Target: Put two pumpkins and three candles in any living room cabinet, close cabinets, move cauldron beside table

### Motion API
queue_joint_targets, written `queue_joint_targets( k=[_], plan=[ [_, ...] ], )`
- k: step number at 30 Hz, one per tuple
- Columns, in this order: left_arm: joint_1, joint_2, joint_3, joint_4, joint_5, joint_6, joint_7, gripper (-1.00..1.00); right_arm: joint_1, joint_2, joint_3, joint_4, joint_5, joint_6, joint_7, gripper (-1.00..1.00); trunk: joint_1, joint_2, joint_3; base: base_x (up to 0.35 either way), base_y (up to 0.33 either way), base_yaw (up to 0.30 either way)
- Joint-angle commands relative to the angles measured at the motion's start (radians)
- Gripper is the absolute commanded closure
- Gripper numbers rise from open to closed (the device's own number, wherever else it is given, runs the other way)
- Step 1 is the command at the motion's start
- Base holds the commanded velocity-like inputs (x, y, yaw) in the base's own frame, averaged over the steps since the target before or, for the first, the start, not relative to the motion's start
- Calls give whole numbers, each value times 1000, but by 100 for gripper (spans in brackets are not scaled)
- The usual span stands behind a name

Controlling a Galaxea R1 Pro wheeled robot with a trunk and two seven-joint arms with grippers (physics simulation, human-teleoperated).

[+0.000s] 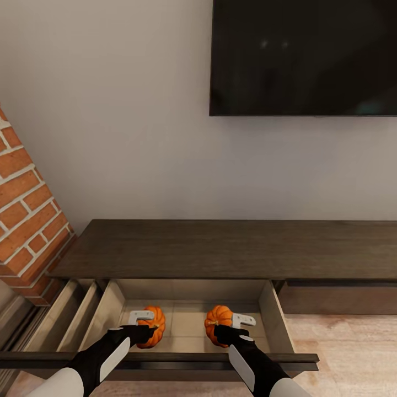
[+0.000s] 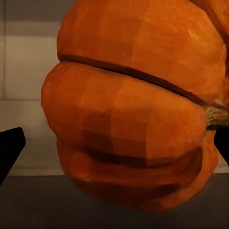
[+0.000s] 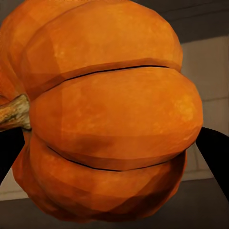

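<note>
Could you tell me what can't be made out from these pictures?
- Head view: whether either pumpkin, left or right, rests on the drawer floor; the left hand and right hand cover their undersides.
- Wrist views: the finger contacts, hidden by each pumpkin.
- Cabinet: right end cut off.

A ribbed orange pumpkin sits between the dark gripper fingers.

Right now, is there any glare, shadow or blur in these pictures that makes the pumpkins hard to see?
Head view: even light, soft shadow in the drawer, faint glints on the TV; both pumpkins read clearly. Left wrist view: pumpkin very close, faceted, its underside shaded. Right wrist view: pumpkin sharp, darker low down.
</note>
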Motion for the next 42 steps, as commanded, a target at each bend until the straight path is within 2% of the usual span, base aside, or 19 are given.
queue_joint_targets(
  k=[1, 16, 19, 23, 28, 32, 35, 39, 42],
  plan=[
    [-1, 2, -8, -3, 11, 3, 10, -100, -1, -1, 8, -2, -7, 4, -9, 100, 0, 0, -1, 0, 0, 0],
    [-1, 3, -8, -3, 13, 3, 9, -100, -1, -1, 5, -2, -10, -10, -15, 100, 0, 0, -1, 0, 0, 0],
    [-1, 3, -8, -3, 14, 3, 7, -100, -1, 0, 4, -2, -11, -12, -63, 100, 0, 0, -1, 0, 0, 0],
    [-1, 3, -7, -11, 14, 3, 6, -100, -1, 0, 4, -2, -14, -25, -88, 100, 0, 0, -1, 0, 0, 0],
    [-1, 25, -7, -45, 22, 8, 2, -100, -1, 1, 4, -2, -16, -32, -95, 100, 0, 0, -1, 0, 0, 0],
    [-1, 31, -6, -61, 24, 13, -2, -100, -1, 1, 3, -1, -17, -28, -100, 100, 0, 0, -1, 0, 0, 0],
    [0, 36, -3, -93, 25, 17, -2, -100, -1, 1, 3, 3, -19, -19, -136, 100, 0, 0, -1, 0, 0, 0],
    [0, 43, -2, -104, 29, 23, -6, -100, -1, 1, 2, 1, -20, -17, -150, 100, 0, 0, -1, 0, 0, 0],
    [0, 44, -3, -107, 30, 67, -8, -100, -1, 1, 2, 1, -20, -16, -155, 100, 0, 0, -1, 0, 0, 0]
  ],
)
